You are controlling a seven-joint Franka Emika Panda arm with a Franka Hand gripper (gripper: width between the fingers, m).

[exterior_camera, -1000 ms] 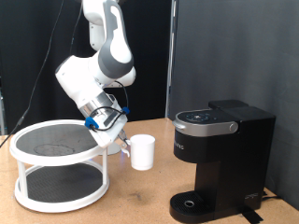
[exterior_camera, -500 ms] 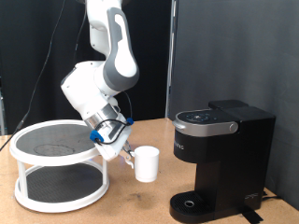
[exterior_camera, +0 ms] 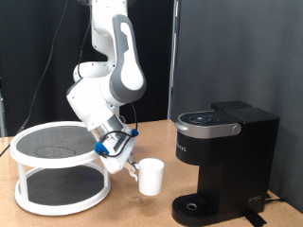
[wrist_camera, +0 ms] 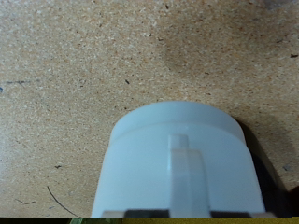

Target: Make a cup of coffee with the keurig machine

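Gripper (exterior_camera: pixel 131 168): jaws pinching cup handle.
Cup (exterior_camera: pixel 151 177): upright above worktop (exterior_camera: pixel 133 210), left of keurig machine (exterior_camera: pixel 222 161).
Rack (exterior_camera: pixel 59 168): far left.

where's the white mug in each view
Exterior view: the white mug hangs at lower centre, held by the gripper, between the round white rack and the keurig machine.
Wrist view: the mug fills the lower middle, handle facing the camera.
Shared landmark: the speckled wooden table.
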